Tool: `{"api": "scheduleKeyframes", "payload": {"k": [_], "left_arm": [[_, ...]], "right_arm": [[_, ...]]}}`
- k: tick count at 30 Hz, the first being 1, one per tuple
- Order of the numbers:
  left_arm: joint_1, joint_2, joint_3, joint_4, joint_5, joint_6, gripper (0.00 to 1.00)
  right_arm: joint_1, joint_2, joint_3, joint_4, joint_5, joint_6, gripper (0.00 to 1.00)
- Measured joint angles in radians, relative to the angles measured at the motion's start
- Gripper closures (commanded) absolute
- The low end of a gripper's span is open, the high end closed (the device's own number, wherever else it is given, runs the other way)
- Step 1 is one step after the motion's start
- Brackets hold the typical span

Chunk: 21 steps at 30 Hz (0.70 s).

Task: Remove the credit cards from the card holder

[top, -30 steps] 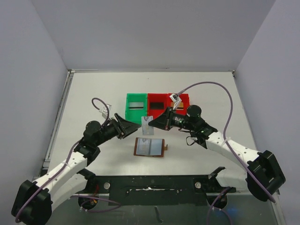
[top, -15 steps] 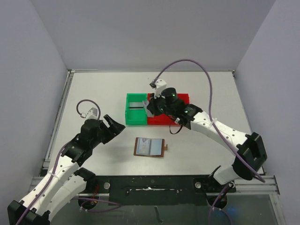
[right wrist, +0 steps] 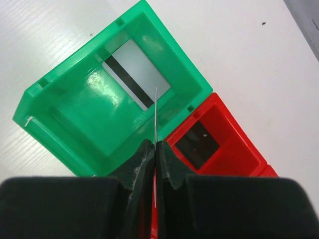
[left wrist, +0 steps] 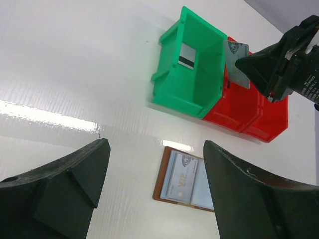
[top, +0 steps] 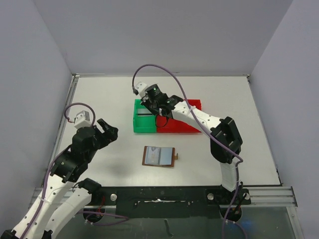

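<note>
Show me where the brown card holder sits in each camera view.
Top external: the card holder lies open near the centre, below the green bin in the picture.
Left wrist: lower centre, open, below the green bin.
Right wrist: not in view.
Shared landmark: the green bin shows in all three views.

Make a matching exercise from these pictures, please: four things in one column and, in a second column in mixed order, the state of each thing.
Things:
1. green bin
2. red bin
3. wallet
4. right gripper

States:
a. shut on a grey card, held on edge
b. lies open, with a printed card in it
c. has a dark card on its floor
d. has a striped card on its floor

Pairs: 1-d, 2-c, 3-b, 4-a
</note>
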Motion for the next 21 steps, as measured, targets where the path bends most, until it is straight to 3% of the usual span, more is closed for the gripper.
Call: {"api": "scheduleKeyframes", "payload": {"k": [9,21], "left_arm": [[0.002,0.031,0.003,-0.051,-0.056,0.071,0.24],[0.005,0.013,0.003,-0.053,-0.085,0.081,0.24]], "right_arm": [[0.002,0.122,0.156,-0.051,-0.016,-0.157,1.00],[0.047,0.153,0.224,-0.091,-0.002,-0.250,1.00]]}}
